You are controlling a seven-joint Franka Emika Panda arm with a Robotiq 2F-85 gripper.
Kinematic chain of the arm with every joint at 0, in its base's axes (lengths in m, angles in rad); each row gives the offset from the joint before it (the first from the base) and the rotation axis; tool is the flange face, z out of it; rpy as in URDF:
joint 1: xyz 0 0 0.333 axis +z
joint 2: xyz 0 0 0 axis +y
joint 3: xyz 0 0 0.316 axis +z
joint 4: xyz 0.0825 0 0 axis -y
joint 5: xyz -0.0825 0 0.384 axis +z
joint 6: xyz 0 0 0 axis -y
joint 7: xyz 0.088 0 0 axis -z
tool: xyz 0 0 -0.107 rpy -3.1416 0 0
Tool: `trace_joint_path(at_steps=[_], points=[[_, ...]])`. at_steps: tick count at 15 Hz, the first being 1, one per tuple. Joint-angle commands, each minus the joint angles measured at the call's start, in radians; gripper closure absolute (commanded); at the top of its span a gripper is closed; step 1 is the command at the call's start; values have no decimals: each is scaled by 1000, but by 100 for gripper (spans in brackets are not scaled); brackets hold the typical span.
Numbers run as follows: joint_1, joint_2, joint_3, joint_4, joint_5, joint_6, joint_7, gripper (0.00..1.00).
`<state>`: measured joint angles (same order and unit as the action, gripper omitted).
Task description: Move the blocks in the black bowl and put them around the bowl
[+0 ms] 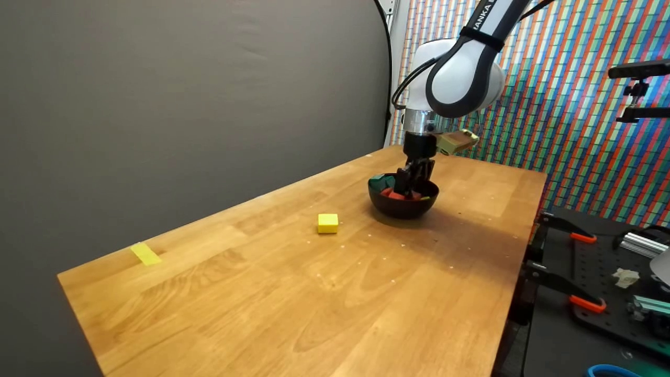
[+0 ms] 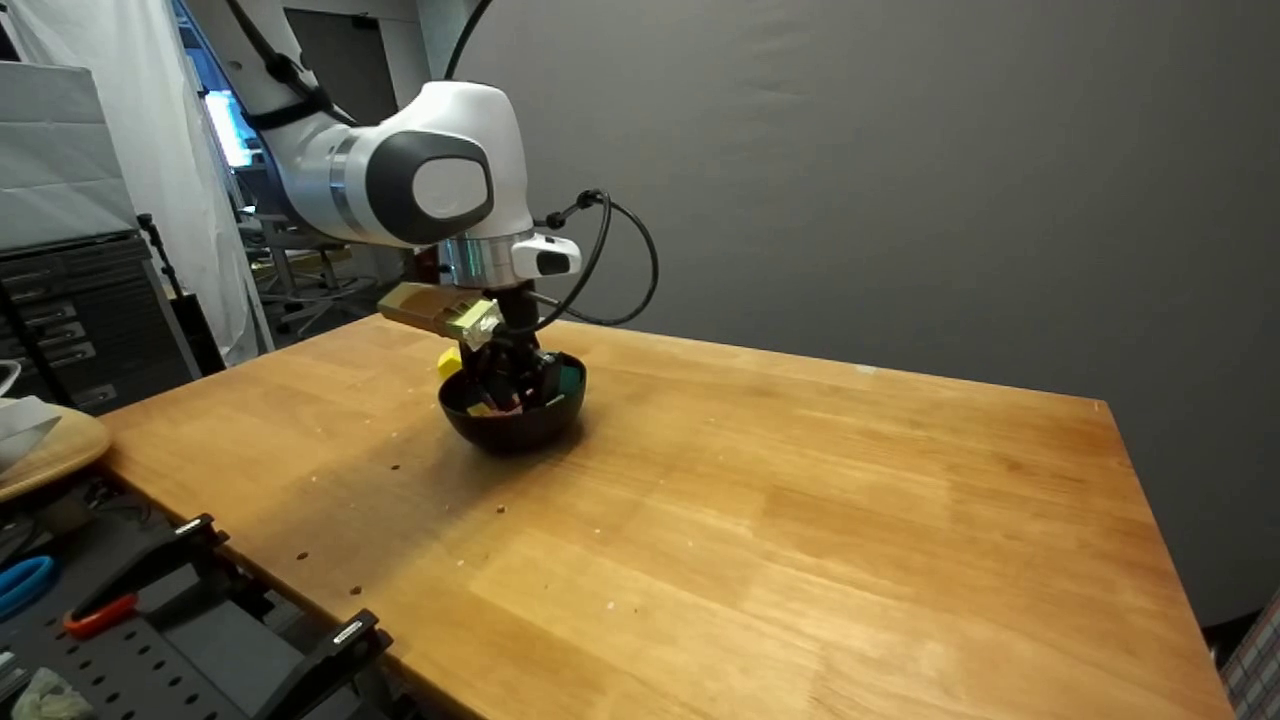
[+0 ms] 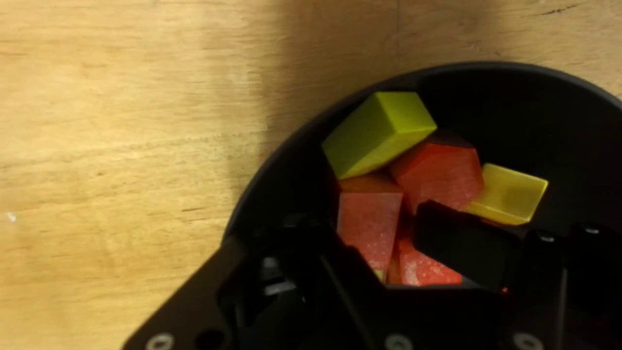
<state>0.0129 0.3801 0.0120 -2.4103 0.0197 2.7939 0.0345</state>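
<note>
The black bowl stands upright on the table in both exterior views. It holds red, yellow and green blocks. In the wrist view I see a red block, more red behind it and yellow blocks beside. A green block leans at the rim in an exterior view. My gripper points down inside the bowl. Its fingers stand apart among the red blocks, with red between them and a dark gap next to one finger. The lower parts of those blocks are hidden. One yellow block lies on the table outside the bowl.
A flat yellow strip is stuck near the table's far corner. Black clamps with orange parts grip the table edge. A grey curtain runs along the long side.
</note>
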Motion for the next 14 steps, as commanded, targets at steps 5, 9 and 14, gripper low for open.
trace_joint_path(at_steps=[5, 9, 14], points=[[1, -60, -6, -21, -11, -7, -12, 70], [-11, -196, -3, -78, 0, -3, -21, 94], [-22, -274, -3, -105, 26, -4, -21, 65]])
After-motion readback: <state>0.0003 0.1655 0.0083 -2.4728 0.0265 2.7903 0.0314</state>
